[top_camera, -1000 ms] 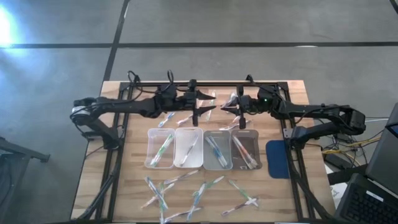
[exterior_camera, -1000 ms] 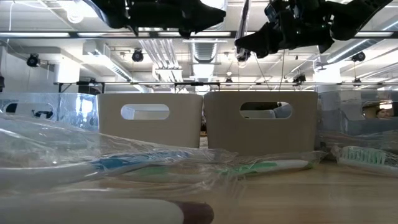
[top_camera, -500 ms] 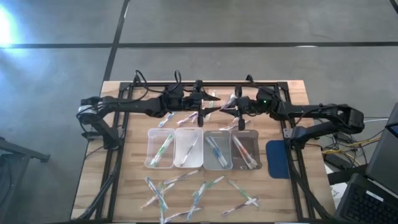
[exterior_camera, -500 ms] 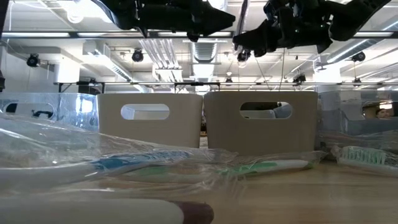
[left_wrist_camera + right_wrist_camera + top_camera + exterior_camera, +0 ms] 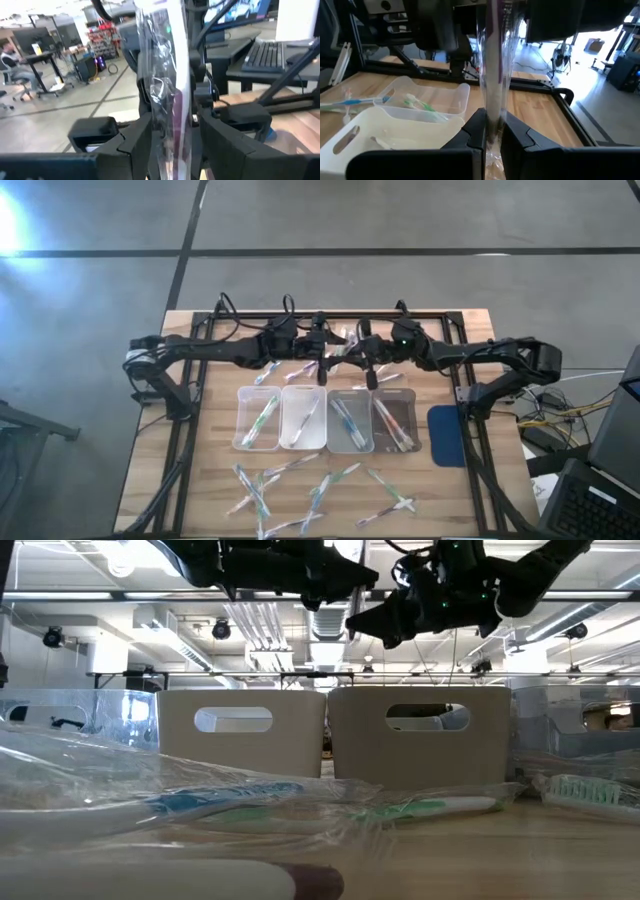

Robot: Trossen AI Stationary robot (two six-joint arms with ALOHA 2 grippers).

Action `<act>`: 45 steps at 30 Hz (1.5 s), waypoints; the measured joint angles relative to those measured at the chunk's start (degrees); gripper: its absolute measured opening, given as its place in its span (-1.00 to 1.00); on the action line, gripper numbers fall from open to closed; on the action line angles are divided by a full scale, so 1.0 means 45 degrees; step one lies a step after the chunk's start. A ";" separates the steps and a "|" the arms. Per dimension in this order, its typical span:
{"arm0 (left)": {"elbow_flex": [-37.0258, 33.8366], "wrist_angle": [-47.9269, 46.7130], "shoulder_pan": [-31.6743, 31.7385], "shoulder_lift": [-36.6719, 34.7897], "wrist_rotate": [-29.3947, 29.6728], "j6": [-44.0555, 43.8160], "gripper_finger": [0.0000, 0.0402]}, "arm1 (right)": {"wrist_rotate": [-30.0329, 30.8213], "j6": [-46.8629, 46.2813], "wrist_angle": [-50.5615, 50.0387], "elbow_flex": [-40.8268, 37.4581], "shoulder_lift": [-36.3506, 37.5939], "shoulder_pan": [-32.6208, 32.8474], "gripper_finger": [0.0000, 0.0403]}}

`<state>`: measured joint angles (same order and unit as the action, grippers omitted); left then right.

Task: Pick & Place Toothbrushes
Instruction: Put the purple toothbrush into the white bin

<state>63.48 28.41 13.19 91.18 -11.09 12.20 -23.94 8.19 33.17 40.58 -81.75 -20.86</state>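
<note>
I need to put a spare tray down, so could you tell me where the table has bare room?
Bare wood shows left of the four trays, up to the table edge, and in the near right corner below the blue pad. The near edge is crowded with loose toothbrushes; the far side is taken by both arms.

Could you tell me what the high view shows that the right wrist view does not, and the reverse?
Only the high view shows all four trays in a row, the loose toothbrushes near the table's front edge, and both arms meeting above the trays. Only the right wrist view shows the right gripper shut on a wrapped toothbrush that stands upright between its fingers. Both show the wooden table and trays that hold toothbrushes. The left gripper is astride the same toothbrush, as its own wrist view shows.
</note>
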 joint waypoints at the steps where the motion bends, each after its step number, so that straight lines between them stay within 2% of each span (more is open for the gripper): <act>1: -0.0003 -0.0145 0.0000 -0.0018 0.0008 0.0009 -0.15 | -0.0008 0.0034 -0.0042 0.0004 -0.0024 -0.0003 -0.89; 7: -0.0005 -0.0341 0.0005 -0.0131 0.0068 0.0016 -0.30 | -0.0029 0.0169 -0.0044 0.0004 -0.0015 0.0019 -0.89; 17: 0.0000 -0.0337 0.0005 -0.0131 0.0125 -0.0058 -0.90 | -0.0039 0.0185 -0.0053 0.0004 0.0000 0.0019 -0.89; 21: 0.0000 -0.0336 0.0005 -0.0131 0.0117 -0.0128 -0.89 | -0.0034 0.0177 -0.0053 0.0004 0.0000 0.0019 -0.84; 31: 0.0000 -0.0603 0.0015 -0.0174 0.0144 -0.0178 -0.90 | -0.0029 -0.0561 -0.0136 -0.0001 0.0021 -0.0028 -0.51; 34: 0.0000 -0.1299 0.0015 -0.0386 0.0352 -0.0208 -0.90 | -0.0024 -0.0392 -0.0919 -0.0011 0.0321 -0.0208 -0.39; 38: 0.0109 -0.2797 0.0010 -0.0984 0.1513 -0.0673 -0.88 | 0.0007 -0.0191 -0.2791 -0.0011 0.1190 -0.0626 -0.23; 42: 0.0561 -0.5106 0.0015 -0.1567 0.2503 -0.1760 -0.90 | 0.0015 -0.0163 -0.4682 -0.0011 0.2271 -0.1183 -0.10; 45: 0.0933 -0.6703 -0.0010 -0.1817 0.2623 -0.2960 -0.90 | 0.0436 -0.0156 -0.6008 -0.0011 0.2994 -0.1666 -0.04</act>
<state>67.68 -1.75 13.15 83.00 0.71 -1.12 -21.98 7.48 6.13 40.53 -68.28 -28.36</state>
